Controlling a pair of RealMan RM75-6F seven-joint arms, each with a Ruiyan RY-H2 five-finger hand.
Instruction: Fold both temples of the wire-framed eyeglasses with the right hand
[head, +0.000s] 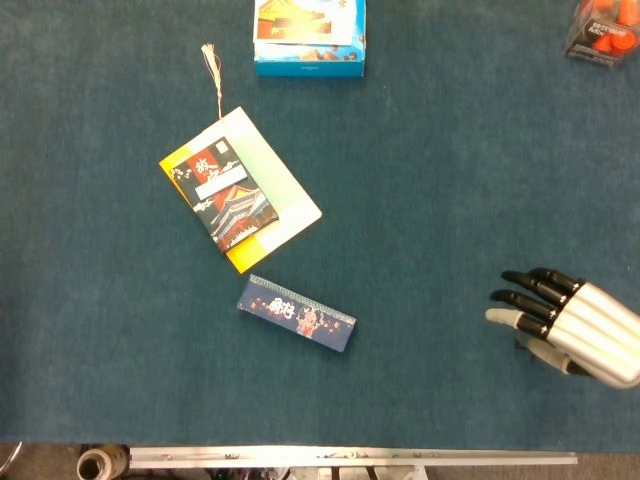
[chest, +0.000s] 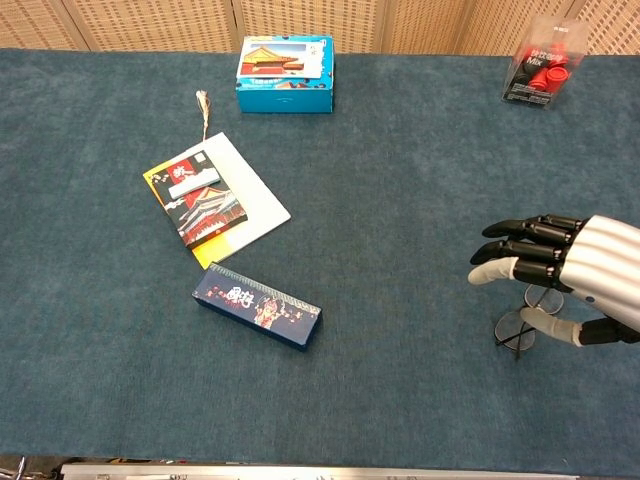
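Note:
The wire-framed eyeglasses (chest: 513, 328) lie on the blue cloth at the right, thin dark rims showing just below my right hand (chest: 570, 275). The hand hovers over them with its fingers stretched out to the left and apart, holding nothing. Its pale-tipped thumb (chest: 548, 326) reaches down beside the frame, and I cannot tell whether it touches. In the head view my right hand (head: 570, 320) covers the glasses almost wholly. In the chest view the temples show, crossed over the near lens. My left hand shows in neither view.
A long dark patterned box (head: 296, 313) lies mid-table, with a booklet on white paper (head: 240, 190) behind it. A blue box (head: 309, 35) stands at the far edge. A clear container of red items (head: 603, 28) sits at the far right corner.

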